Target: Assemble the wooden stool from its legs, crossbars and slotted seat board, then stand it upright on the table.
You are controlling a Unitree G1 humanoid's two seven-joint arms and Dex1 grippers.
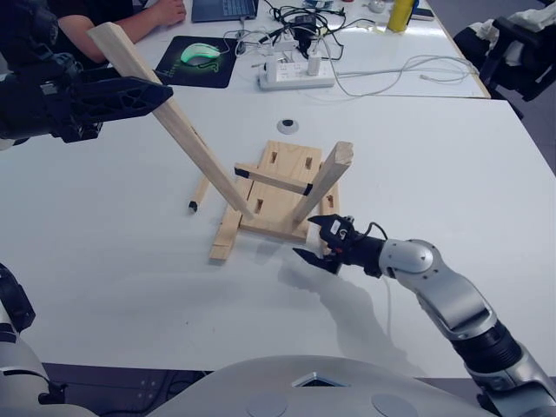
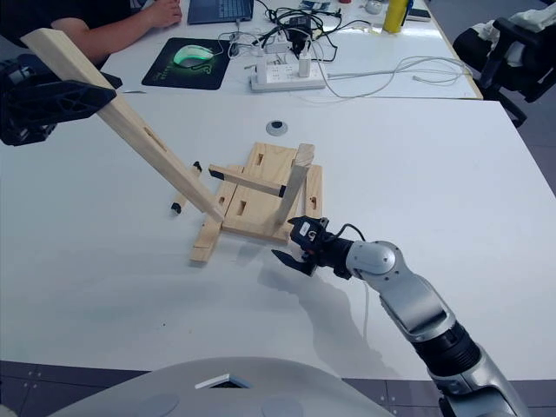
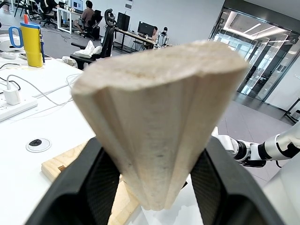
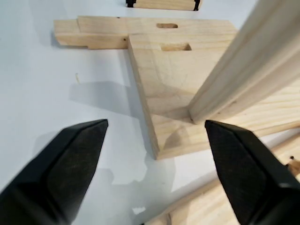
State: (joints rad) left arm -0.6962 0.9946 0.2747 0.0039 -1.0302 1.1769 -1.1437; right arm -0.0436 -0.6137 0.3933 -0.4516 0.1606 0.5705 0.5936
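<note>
The leg point(image 1: 187, 130), grasped high by the left gripper point(image 1: 146, 94), is held above the seat board point(image 1: 276, 207); the right gripper point(image 1: 307, 237) is left open.

Silver-grey right arm point(image 1: 452, 304), black joint bands; right pincer point(image 1: 306, 238) black, wedge-tipped; wrist cable point(image 1: 375, 228).

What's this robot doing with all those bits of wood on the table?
It is putting a wooden stool together. Its left gripper is clamped on a long leg, held slanted with the lower end above the seat board, which lies flat on the table. Another leg leans up from the board with a crossbar attached. The right gripper hovers open at the board's near edge, holding nothing.
</note>
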